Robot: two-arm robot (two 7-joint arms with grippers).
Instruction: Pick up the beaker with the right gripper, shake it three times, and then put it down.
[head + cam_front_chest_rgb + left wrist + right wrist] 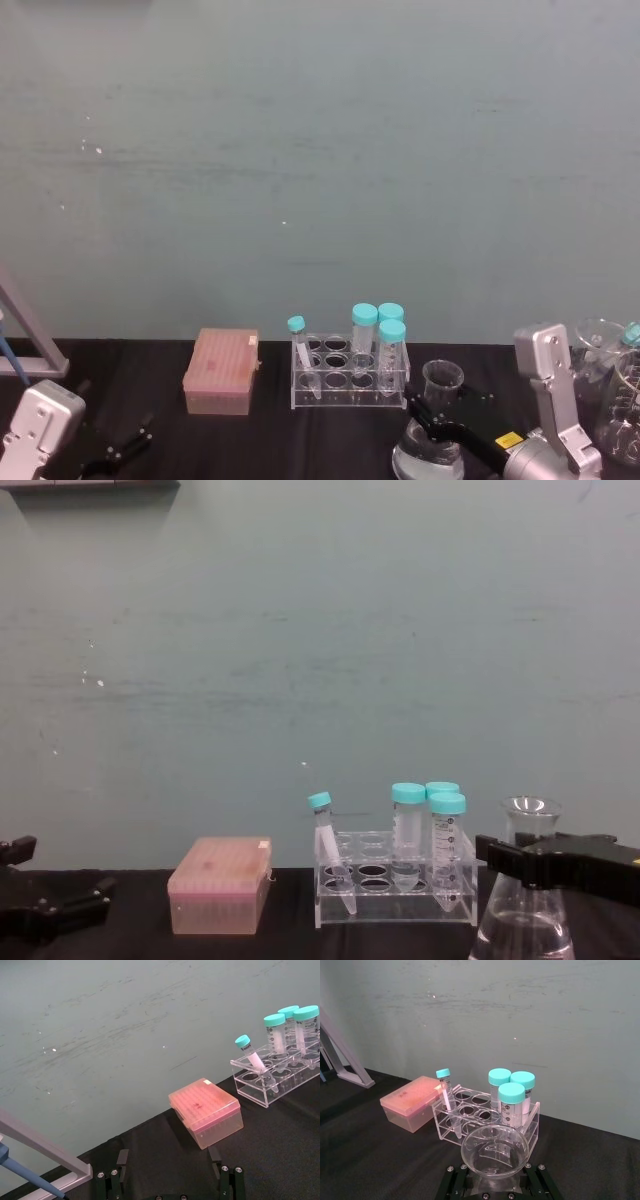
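Presently, right gripper (431,414): jaws set on either side of the neck of the beaker (443,381), apparently clamped on it just below the flared rim.
Beaker position: upright at the near right of the table (300,440), just in front of the tube rack (350,375). Whether its base has left the surface cannot be told.
Left gripper (169,1161): fingers apart, empty, parked low at the near left, well apart from the pink box (221,372).
Progress: grasp judged complete.
Outstanding: lift, three shakes, set-down.
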